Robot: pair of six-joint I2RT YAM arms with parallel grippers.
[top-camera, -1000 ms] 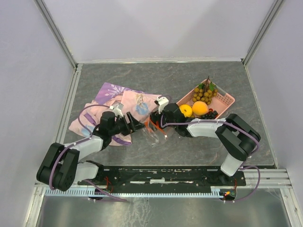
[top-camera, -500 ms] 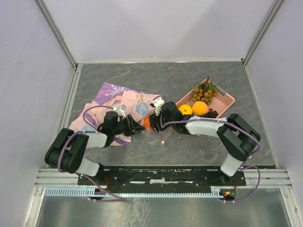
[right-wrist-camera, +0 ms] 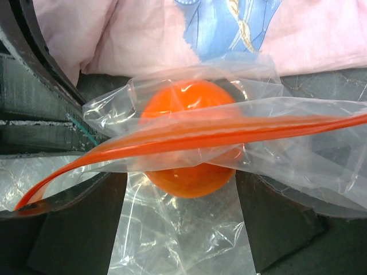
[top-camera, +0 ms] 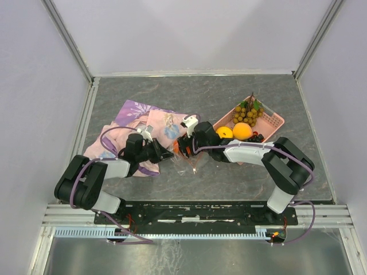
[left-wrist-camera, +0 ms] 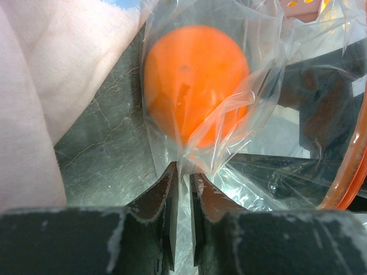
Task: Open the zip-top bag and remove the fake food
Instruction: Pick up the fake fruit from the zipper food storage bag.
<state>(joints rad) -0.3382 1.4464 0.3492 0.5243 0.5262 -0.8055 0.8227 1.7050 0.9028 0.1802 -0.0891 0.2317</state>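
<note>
The clear zip-top bag (top-camera: 188,161) lies on the table between my two grippers, with its orange-red zip strip (right-wrist-camera: 229,134) running across the right wrist view. An orange piece of fake food (left-wrist-camera: 195,80) sits inside it. My left gripper (left-wrist-camera: 183,175) is shut on a fold of the bag's plastic just below that fruit. From the bag's mouth side my right gripper (right-wrist-camera: 180,189) stands open, one finger on either side of the orange fruit (right-wrist-camera: 186,103) and not pressing on it. In the top view the left gripper (top-camera: 167,153) and right gripper (top-camera: 182,146) nearly meet.
A pink perforated basket (top-camera: 274,120) at the right holds tan grapes (top-camera: 248,113), an orange (top-camera: 225,133), a yellow-orange fruit (top-camera: 242,130) and dark grapes (top-camera: 255,138). A pink-purple patterned cloth (top-camera: 137,114) lies crumpled behind and left of the bag.
My left gripper moved down and closed on the bag's plastic. My right gripper shifted slightly left around the orange fruit, and its jaws narrowed, then widened again.
</note>
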